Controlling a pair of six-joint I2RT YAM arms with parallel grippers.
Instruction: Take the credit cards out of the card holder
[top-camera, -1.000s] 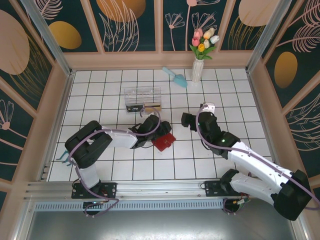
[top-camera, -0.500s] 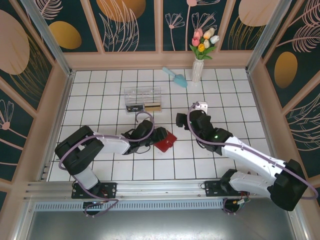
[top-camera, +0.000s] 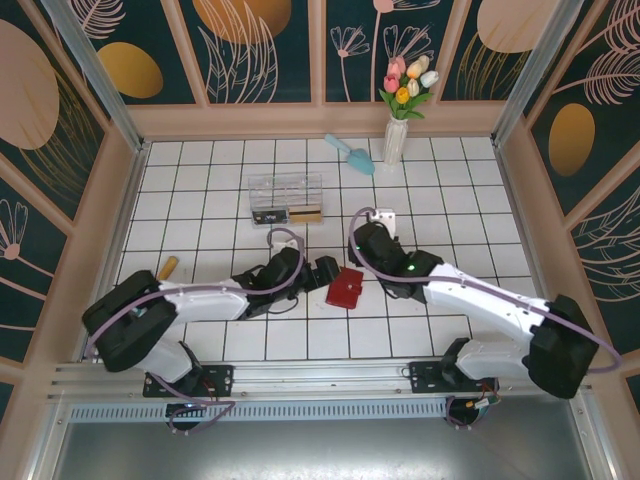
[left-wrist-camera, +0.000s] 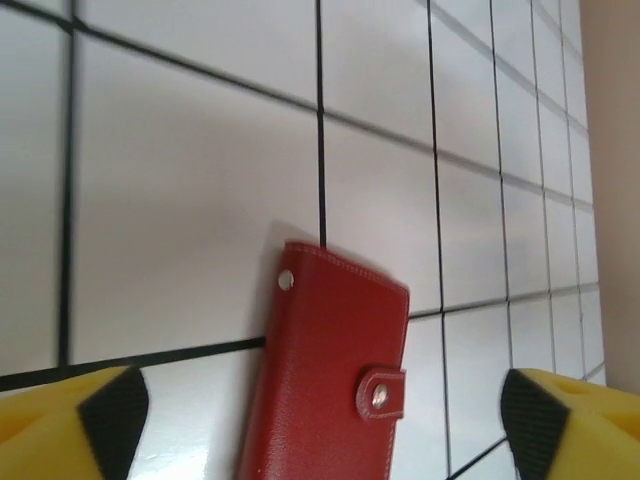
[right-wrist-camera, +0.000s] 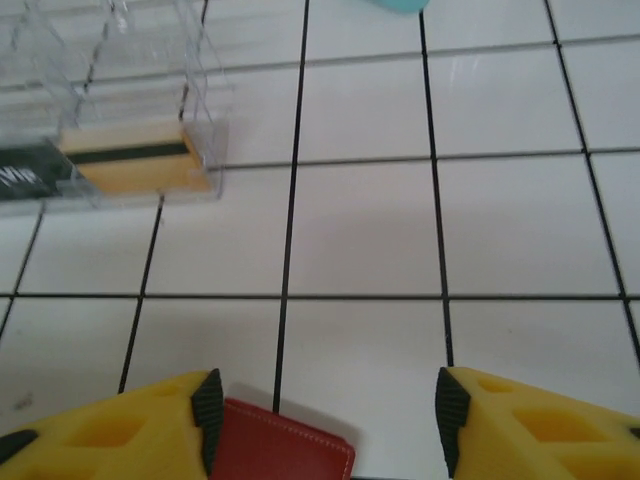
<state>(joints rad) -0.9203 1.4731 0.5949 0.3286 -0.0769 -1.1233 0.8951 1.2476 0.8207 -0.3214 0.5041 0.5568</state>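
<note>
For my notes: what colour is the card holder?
The card holder is red, best seen from left wrist.

White tiled table (top-camera: 480, 230): closed red card holder (top-camera: 345, 288) near the middle, clear plastic box (top-camera: 286, 197) beyond it to the left, teal scoop (top-camera: 350, 153) and vase of tulips (top-camera: 397, 140) far, wooden handle (top-camera: 167, 268) at left

No legible text anywhere on the surface: a few white letters mark the dark card (right-wrist-camera: 30, 180) inside the clear box (right-wrist-camera: 120, 60), far left, but they are too blurred and cut off to read.
</note>
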